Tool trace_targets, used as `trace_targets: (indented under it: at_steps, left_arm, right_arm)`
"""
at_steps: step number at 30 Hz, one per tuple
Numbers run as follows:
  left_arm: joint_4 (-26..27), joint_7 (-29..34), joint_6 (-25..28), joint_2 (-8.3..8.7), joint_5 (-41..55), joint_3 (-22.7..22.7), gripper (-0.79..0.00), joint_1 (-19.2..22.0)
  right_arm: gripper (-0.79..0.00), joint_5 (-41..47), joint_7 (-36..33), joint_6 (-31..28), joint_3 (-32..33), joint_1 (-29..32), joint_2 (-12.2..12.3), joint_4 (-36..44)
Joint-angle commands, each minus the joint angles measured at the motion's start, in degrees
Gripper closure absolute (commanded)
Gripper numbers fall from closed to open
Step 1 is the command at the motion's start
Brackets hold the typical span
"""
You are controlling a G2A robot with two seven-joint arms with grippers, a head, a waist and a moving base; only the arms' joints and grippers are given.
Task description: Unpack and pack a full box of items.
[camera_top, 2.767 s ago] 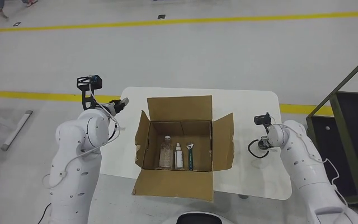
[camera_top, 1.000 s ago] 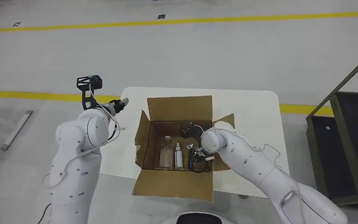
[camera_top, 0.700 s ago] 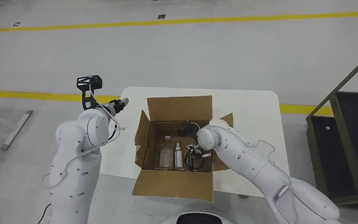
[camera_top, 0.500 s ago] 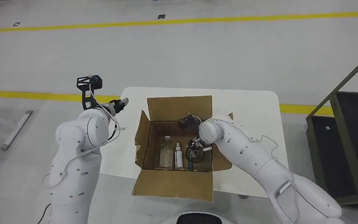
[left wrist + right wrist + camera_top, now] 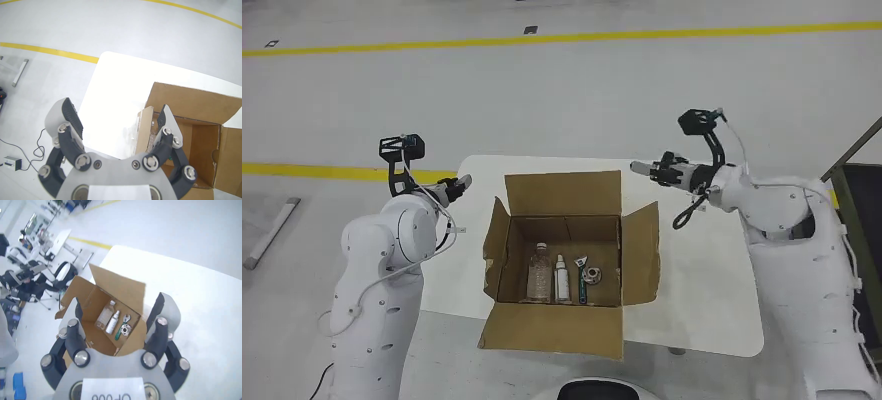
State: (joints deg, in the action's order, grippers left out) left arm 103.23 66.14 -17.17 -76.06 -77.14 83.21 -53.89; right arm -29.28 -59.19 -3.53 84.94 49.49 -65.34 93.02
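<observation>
White bench (image 5: 697,300) with rounded corners. One open cardboard box (image 5: 562,192) stands on it, flaps spread outward, nearer the bench's left edge than its right.

Ahead of the right pincer (image 5: 118,300) the box (image 5: 83,289) gapes open between raised flaps (image 5: 121,285). Bottle (image 5: 105,315), spray bottle (image 5: 113,322), wrench (image 5: 126,318) and metal disc (image 5: 125,330) line its floor; beyond the bottle, bare cardboard.

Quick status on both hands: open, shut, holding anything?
Left hand: open, holding nothing.
Right hand: open, holding nothing.
</observation>
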Motion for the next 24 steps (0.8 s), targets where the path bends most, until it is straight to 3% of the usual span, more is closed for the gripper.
trace_targets:
  at_steps: [1,8,13,15,16,17,24]
  left_arm:
    - [0.0,0.0,0.0,0.00,0.0,0.0,-0.785,0.0]
    - [0.0,0.0,0.0,0.00,0.0,0.0,-0.785,0.0]
    - [-0.4,-1.6,0.3,0.01,0.4,0.2,-0.785,-1.1]
    - [-0.5,-3.9,2.8,0.20,-0.7,0.1,-0.785,-2.7]
    - [-0.6,-5.0,3.9,0.32,-1.4,0.2,-0.619,-3.5]
    - [-0.6,-6.5,5.2,0.47,-2.8,0.4,0.000,-4.4]
    - [-0.2,-16.0,18.3,1.78,-9.5,1.7,0.000,-12.4]
  right_arm:
    - [0.000,1.0,-0.2,0.7,7.0,5.8,0.7,3.1]
    - [0.000,6.7,0.0,2.0,14.7,16.1,1.6,0.2]
    - [0.000,7.9,-1.9,4.7,11.8,17.0,1.7,-4.5]
    - [0.000,7.8,-2.3,4.9,9.7,16.4,1.6,-5.5]
    - [0.000,7.5,-2.4,5.0,8.8,16.1,1.6,-6.0]
    - [0.000,7.9,-2.4,4.9,8.0,15.7,1.5,-6.4]
    - [0.000,15.8,-2.7,4.2,5.6,13.9,1.2,-10.1]
